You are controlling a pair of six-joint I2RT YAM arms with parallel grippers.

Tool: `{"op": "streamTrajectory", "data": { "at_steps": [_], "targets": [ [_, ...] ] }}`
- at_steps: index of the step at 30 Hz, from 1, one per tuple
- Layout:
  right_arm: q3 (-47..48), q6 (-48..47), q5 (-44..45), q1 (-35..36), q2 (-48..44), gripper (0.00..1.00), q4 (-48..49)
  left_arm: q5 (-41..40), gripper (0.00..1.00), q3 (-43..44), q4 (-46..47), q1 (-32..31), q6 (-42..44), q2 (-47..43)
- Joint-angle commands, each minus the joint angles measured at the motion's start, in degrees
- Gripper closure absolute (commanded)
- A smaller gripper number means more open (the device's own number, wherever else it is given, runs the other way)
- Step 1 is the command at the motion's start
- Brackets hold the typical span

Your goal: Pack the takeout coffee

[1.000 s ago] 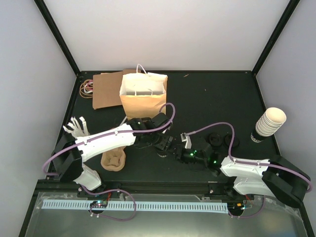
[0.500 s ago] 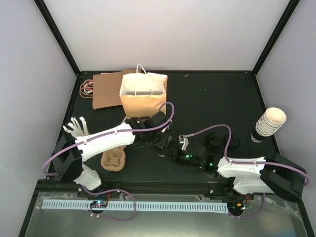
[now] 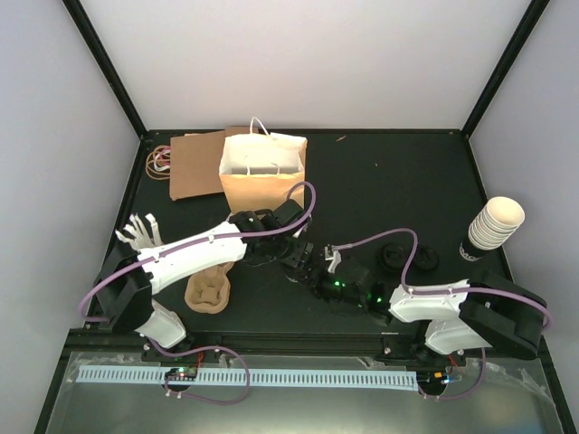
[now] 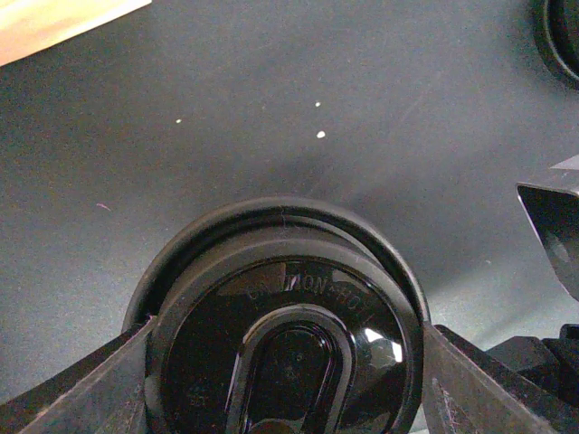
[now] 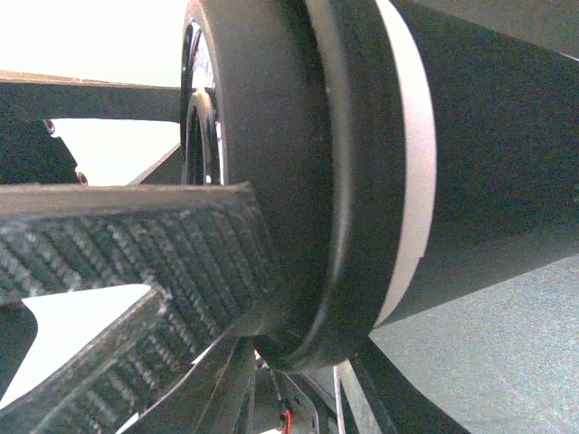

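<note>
Coffee cup (image 4: 288,316): dark wall with a pale band, glossy round black plastic lid with a raised oval. It is near the middle of the table (image 3: 389,181), on the near side of the paper bag (image 3: 261,185).
Left gripper (image 3: 291,257): clenched on the lid rim from both sides.
Right gripper (image 3: 318,268): just beside the cup; its grip I cannot tell.
Change: the right arm has reached further left.
Count: one lidded cup, two loose lids; one bag; one moulded pulp tray (image 3: 208,294).

Glossy plastic lid (image 4: 288,348), matt tabletop (image 4: 271,81)

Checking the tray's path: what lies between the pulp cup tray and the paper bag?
The left arm crosses that stretch with its white forearm, seen in the top view.
</note>
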Motion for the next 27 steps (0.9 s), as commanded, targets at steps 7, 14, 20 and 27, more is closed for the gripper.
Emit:
{"op": "streamTrajectory", "data": {
  "at_steps": [7,14,20,27],
  "targets": [
    [-5.65,-2.79,2.71,-1.20,-0.49,0.73,-23.36,11.91,0.36,-6.13,1.77,-2.39,-3.34,8.64],
    [-6.85,-5.25,1.71,-3.64,-4.29,0.73,-25.06,11.78,0.36,-6.63,1.84,-2.38,-3.11,8.18],
    [-5.49,-9.53,0.15,-7.09,-6.57,0.74,-29.21,11.68,0.36,-6.87,2.01,-2.38,-3.11,7.78],
    [-5.63,-12.75,-2.55,-9.68,-6.42,0.74,-29.23,11.70,0.36,-7.09,2.05,-2.38,-3.05,7.56]
  ]
}}
